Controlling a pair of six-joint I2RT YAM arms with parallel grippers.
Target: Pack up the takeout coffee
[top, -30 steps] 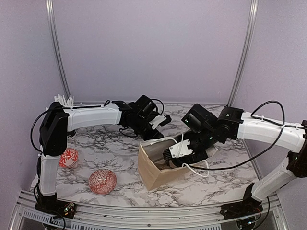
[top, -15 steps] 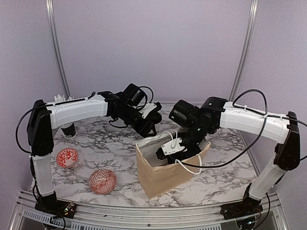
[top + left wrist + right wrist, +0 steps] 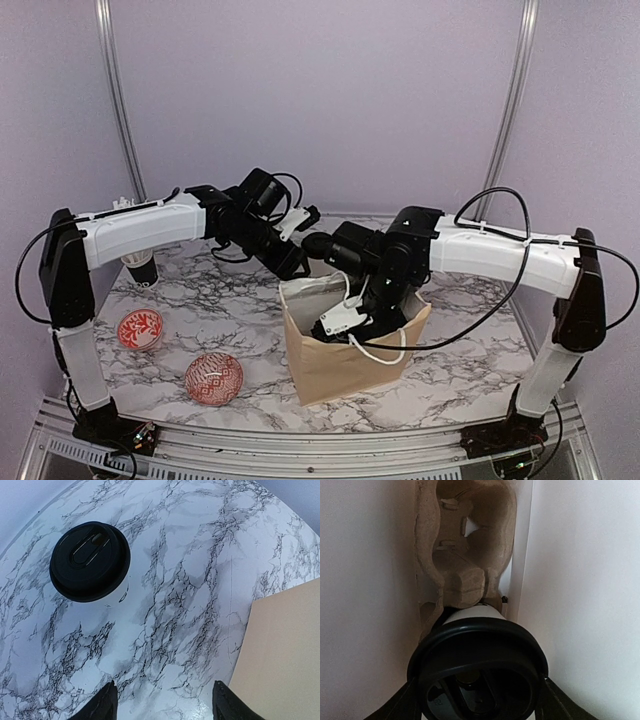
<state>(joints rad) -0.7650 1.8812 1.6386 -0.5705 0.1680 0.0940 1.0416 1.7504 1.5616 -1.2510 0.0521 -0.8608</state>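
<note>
The right hand (image 3: 477, 702) reaches down into the tall bag. Inside, it grips a lidded cup (image 3: 477, 672) by the brown carrier (image 3: 465, 540). The left hand (image 3: 162, 707) hangs open and empty over the counter (image 3: 190, 605), near a second cup (image 3: 90, 560).

**Desk:** What carries everything here?

**Photographer:** A white marble-patterned table (image 3: 230, 300), veined in grey and black.

**Desk:** And what lies directly on it?

**Photographer:** Front left, a red-and-white patterned bowl (image 3: 213, 376). A second patterned bowl (image 3: 142, 328) sits just behind it, nearer the left edge, and the two do not touch. Further back near the centre stands a white coffee cup (image 3: 141, 268), upright under its round black lid. A tan paper bag (image 3: 335, 365) stands at centre, top open, well apart from cup and bowls.
</note>
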